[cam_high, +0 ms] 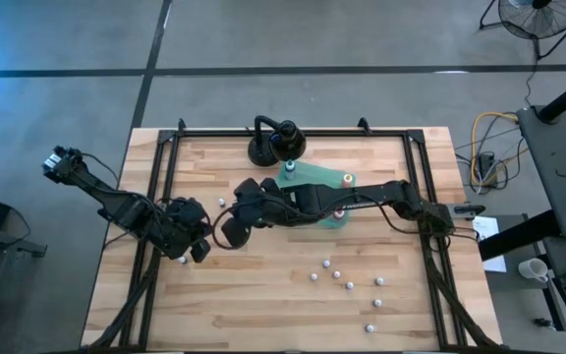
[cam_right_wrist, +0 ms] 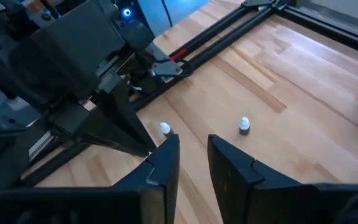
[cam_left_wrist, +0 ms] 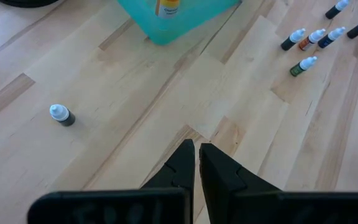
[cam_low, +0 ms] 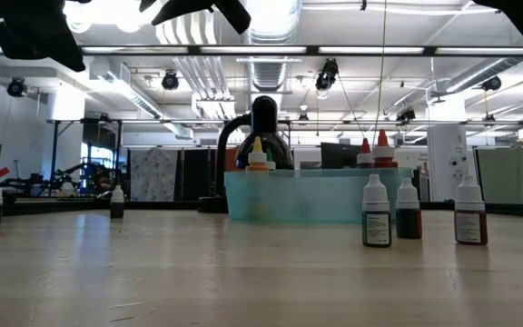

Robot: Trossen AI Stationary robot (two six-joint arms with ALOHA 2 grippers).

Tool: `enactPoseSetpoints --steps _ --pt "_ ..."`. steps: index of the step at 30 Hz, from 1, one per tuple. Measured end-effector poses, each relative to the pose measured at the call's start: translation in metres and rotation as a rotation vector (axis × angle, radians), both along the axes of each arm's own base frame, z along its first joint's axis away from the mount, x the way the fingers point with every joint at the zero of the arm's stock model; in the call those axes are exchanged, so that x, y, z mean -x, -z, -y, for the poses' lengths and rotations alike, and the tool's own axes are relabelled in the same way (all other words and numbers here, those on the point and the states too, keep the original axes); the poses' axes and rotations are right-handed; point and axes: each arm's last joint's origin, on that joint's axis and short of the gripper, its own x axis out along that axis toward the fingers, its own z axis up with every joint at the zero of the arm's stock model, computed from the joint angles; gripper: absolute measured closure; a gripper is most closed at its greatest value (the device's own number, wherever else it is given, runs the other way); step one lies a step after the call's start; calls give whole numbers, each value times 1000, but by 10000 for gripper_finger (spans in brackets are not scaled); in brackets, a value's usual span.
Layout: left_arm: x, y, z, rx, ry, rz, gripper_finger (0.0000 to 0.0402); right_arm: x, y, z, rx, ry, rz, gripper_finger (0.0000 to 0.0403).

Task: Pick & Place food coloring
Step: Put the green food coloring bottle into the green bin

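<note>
Wooden worktop (cam_high: 263, 295): right gripper (cam_high: 232, 232) at frame centre, fingers parted, empty; left gripper (cam_high: 200, 252) beside, clenched.

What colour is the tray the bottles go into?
Translucent teal-green tray; the low view shows it best.

A grey concrete floor (cam_high: 57, 39) surrounds the wooden table (cam_high: 263, 305). A fan (cam_high: 538, 15) stands beyond its far right corner. White ceiling ducts (cam_low: 271, 23) and lights hang overhead.
</note>
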Motion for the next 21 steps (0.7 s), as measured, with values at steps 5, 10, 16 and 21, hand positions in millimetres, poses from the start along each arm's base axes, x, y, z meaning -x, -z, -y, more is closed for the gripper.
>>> enactPoseSetpoints --steps 5,10,16,21 --pt "0 0 0 0 0 0 401 0 0 0 1 -2 0 319" --pt "0 0 0 0 0 0 401 0 0 0 1 -2 0 316" --pt "0 0 0 0 0 0 401 0 0 0 1 -3 0 325" --pt "0 0 0 0 0 0 401 0 0 0 1 -3 4 333"
